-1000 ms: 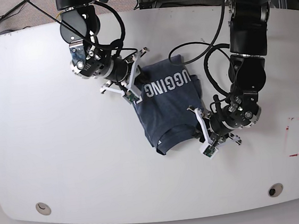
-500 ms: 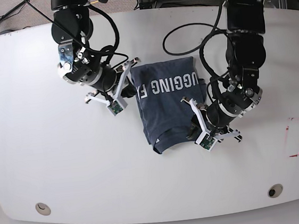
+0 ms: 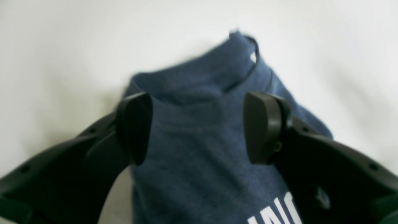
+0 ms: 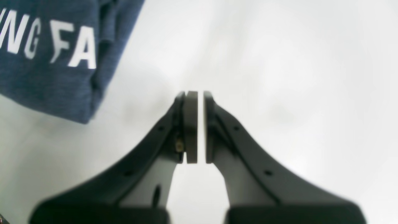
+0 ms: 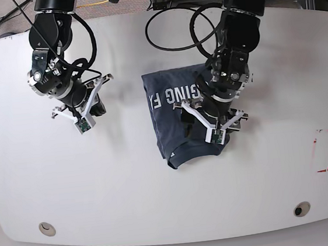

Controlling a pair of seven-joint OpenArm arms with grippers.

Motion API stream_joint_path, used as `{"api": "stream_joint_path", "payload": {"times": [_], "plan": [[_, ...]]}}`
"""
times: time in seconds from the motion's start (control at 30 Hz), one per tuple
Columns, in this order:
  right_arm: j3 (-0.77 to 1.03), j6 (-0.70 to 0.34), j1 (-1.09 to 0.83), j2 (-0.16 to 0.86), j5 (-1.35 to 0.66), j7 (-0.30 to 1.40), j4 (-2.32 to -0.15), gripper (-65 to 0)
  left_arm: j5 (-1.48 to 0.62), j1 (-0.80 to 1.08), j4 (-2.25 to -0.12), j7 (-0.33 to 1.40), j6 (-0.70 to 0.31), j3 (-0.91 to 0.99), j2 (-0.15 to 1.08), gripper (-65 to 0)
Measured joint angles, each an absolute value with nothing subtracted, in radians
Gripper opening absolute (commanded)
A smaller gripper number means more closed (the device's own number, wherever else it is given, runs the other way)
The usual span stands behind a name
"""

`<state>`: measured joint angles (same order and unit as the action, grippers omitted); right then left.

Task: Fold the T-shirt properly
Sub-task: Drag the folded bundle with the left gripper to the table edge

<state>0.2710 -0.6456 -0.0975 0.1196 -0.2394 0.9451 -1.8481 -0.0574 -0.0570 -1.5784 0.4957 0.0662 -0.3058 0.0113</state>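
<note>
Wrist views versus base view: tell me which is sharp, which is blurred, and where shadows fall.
Left wrist view: soft throughout, the T-shirt and table edges smeared, white lettering fuzzy. Right wrist view: the right gripper fairly crisp, the lettering soft, a faint grey shadow on the table. Base view: sharpest, even overhead light, soft shadows beside both arms.

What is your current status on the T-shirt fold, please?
Left gripper open above T-shirt, holding nothing. Right gripper shut, empty, beside it. T-shirt folded on table. Nothing obstructing.

T-shirt [image 5: 178, 121]: soft matt heathered cloth; table [image 5: 131, 203]: smooth, white, faintly glossy.
</note>
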Motion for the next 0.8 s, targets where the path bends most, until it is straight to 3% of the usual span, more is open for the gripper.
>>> {"api": "stream_joint_path", "payload": {"times": [0.17, 0.37, 0.57, 0.8], "plan": [[0.295, -0.656, -0.091, 0.124, -0.233, 0.948, -1.822, -62.5, 0.064, -0.064, -1.437, 0.449, 0.165, -0.372, -0.066, -22.2], [0.295, -0.656, -0.084, 0.116, -0.239, 0.944, -1.816, -62.5, 0.22, -0.046, -1.33, 0.313, 0.309, -0.465, -0.077, -21.8], [0.297, -0.656, -0.08, 0.116, -0.239, 0.947, -1.816, -62.5, 0.281, -0.053, -1.24, 0.248, 0.331, -0.483, -0.063, -21.8], [0.297, -0.656, -0.078, 0.117, -0.239, 0.947, -1.816, -62.5, 0.289, -0.065, -1.234, 0.181, 0.31, -0.487, 0.114, -21.9]]}}
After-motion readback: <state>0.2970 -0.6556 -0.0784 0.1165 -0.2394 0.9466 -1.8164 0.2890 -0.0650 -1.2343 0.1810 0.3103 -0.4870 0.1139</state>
